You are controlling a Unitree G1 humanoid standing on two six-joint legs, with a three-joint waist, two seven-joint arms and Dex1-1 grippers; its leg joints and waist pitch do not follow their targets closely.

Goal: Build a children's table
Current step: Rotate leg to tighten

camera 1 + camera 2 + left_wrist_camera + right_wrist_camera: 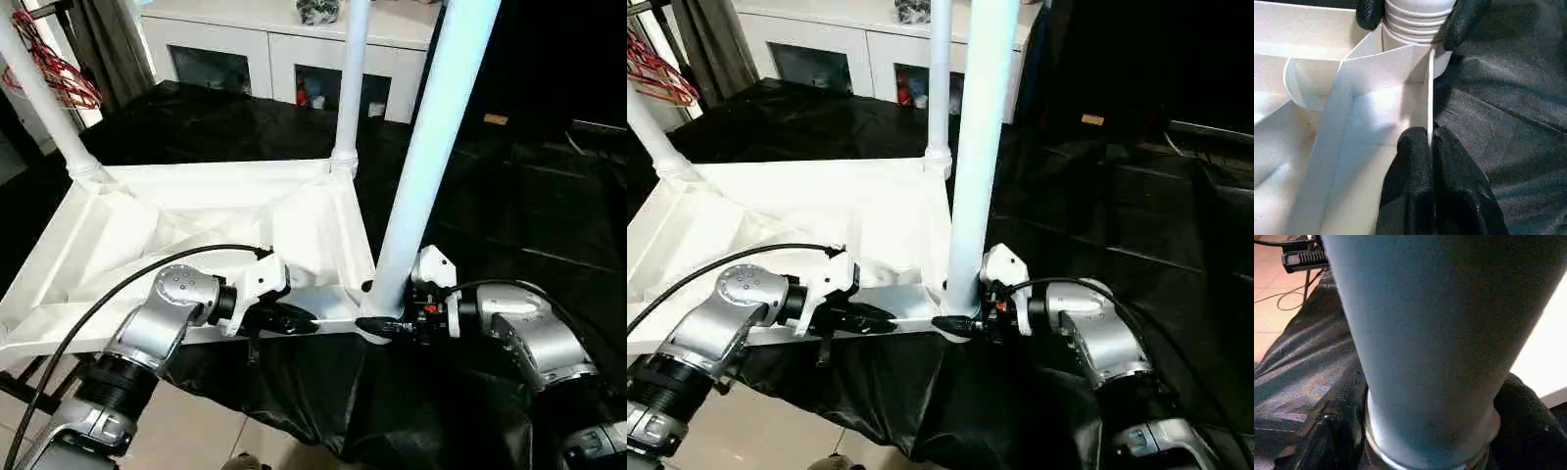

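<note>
My left gripper (306, 319) pinches the thin rim of the upturned white plastic rectangular tabletop (127, 230) on the black-draped worktop (509, 206); my right gripper (958, 324) straddles the near white tube leg (431, 147) at its base. Light, stiff, probably slippery: grip low by the socket.

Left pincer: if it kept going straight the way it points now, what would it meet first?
The left pincer, shut on the tabletop's rim, points along that rim toward the near corner leg. It would probably meet that leg's ribbed base first, where the right pincer sits.
</note>
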